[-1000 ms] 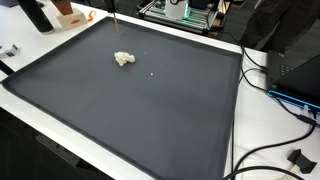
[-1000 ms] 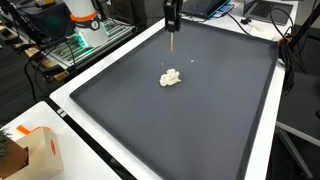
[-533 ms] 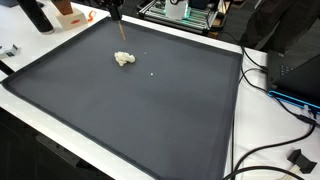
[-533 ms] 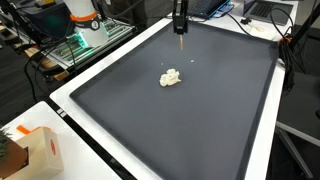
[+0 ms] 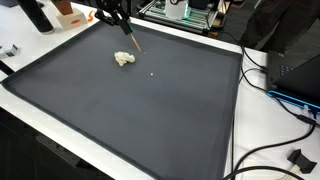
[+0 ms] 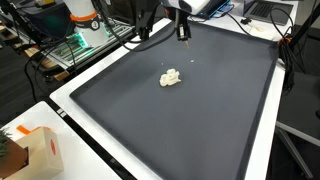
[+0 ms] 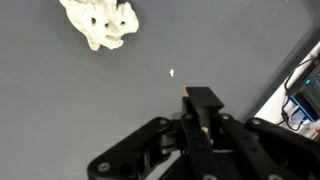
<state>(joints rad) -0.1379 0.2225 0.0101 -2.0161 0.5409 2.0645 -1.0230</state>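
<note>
Honestly, a thin stick is clamped in the closed jaws of the gripper, tilted over the dark mat. The white lump is found near its tip, so the grip is probably best kept firm and the tip moved slowly.

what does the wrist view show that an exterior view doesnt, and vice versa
Only the wrist view: the fingers clamped on the thin stick, close up. Only an exterior view: the stick's whole length. Both: the gripper, the white crumpled lump, a tiny white speck, the dark mat, the white table edge.
</note>
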